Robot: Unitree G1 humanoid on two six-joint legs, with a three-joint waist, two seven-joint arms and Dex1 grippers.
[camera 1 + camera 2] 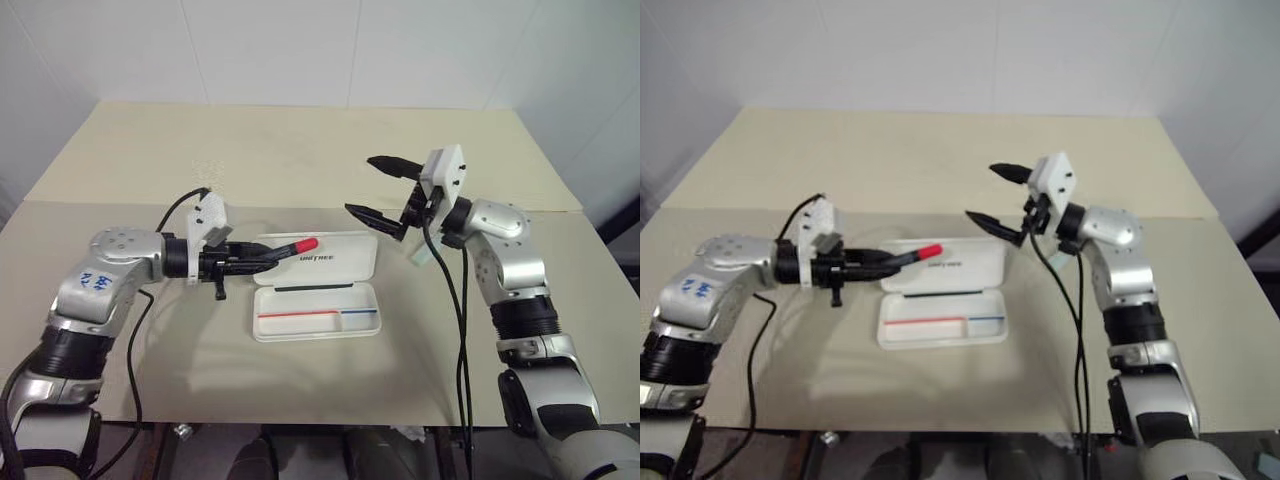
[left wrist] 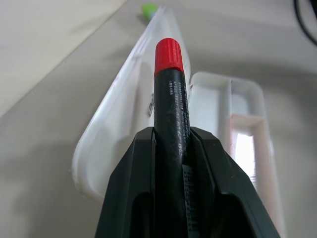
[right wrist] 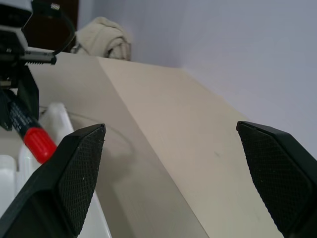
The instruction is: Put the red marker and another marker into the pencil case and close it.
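Note:
My left gripper (image 1: 262,262) is shut on the red marker (image 1: 292,248), holding its black barrel level with the red cap (image 2: 168,53) pointing right, above the raised lid of the pencil case (image 1: 335,268). The white case lies open, its tray (image 1: 365,330) toward me with a red-and-blue line inside. To the right of the lid and higher up, my right gripper (image 1: 360,185) is open with nothing between its fingers. Another marker shows its green end (image 2: 148,9) beyond the lid's far end, and its pale body (image 1: 420,254) lies partly hidden behind my right wrist.
The beige table (image 1: 300,150) has a seam running across it just behind the case. Black cables (image 1: 462,330) hang from both wrists. A white wall stands behind the table's far edge.

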